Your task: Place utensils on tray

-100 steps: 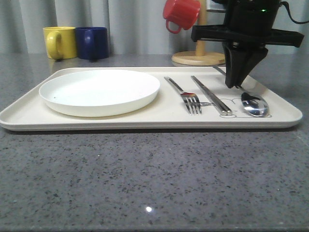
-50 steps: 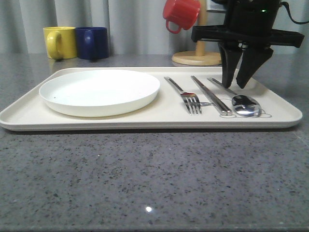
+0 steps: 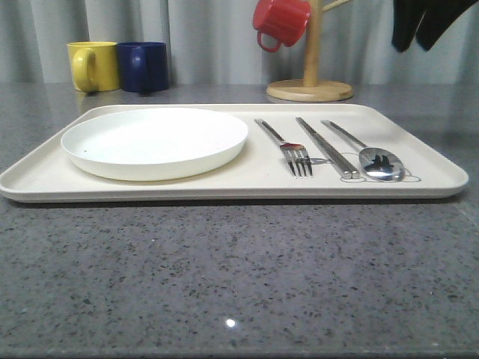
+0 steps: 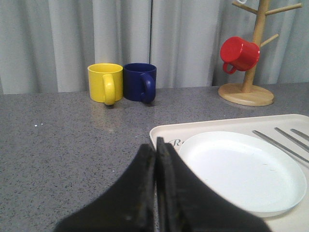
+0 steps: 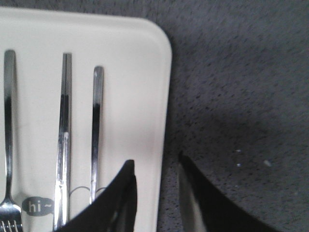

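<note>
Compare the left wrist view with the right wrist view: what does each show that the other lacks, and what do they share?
Left wrist view alone: the yellow mug, blue mug, red mug hanging on the wooden mug tree, the white plate, and the left gripper with its fingers together.

Right wrist view alone: the right gripper, fingers apart, above the tray's edge, and a grey "hi~" mark on the tray.

Both: the tray, the utensils' handles and the grey table.

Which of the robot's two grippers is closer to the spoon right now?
The right gripper. It hangs open above the tray's right edge, well above and behind the spoon. The left gripper sits shut at the tray's opposite end, beyond the white plate.
</note>
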Robot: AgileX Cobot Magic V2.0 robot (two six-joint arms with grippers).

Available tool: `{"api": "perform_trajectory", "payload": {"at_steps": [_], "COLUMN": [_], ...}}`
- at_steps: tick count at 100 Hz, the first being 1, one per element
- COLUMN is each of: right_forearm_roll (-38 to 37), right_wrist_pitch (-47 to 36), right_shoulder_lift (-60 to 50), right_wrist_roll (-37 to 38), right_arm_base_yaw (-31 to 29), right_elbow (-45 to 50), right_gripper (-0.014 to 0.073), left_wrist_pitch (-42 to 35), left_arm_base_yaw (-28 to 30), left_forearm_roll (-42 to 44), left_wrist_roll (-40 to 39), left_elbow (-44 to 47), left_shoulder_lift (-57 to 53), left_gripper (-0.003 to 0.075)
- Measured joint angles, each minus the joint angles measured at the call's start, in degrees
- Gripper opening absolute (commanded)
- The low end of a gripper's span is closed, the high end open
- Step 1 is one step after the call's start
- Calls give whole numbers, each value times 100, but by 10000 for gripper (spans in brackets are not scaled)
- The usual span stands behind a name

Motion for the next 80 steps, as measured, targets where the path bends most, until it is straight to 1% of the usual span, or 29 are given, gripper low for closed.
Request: {"api": "perform_trajectory", "payload": {"at_steps": [11, 20, 40, 58, 80], "right_forearm_roll": [-235, -392, -646, -685, -697], "right_wrist_pitch": [-244, -547, -1368, -1929, -2329], "right_shoulder_lift": [-557, -1130, -2630, -4059, -5575], "right_wrist_roll": [-45, -56, -67, -67, -67], "right_arm_base_yaw": [-26, -26, -26, -26, -26], "right_elbow": [236, 683, 2187, 3580, 4914], "right_gripper": [237, 237, 237, 237, 232], "left_wrist_pitch": [0, 0, 0, 0, 0], "left_arm_base_yaw": [0, 0, 0, 0, 0], "left_forearm_roll": [0, 0, 0, 0, 0], "left_wrist_roll": [0, 0, 0, 0, 0], "left_elbow": [0, 0, 0, 0, 0], "left_shoulder_lift": [0, 0, 0, 0, 0], "left_gripper": [-19, -19, -19, -19, -19]}}
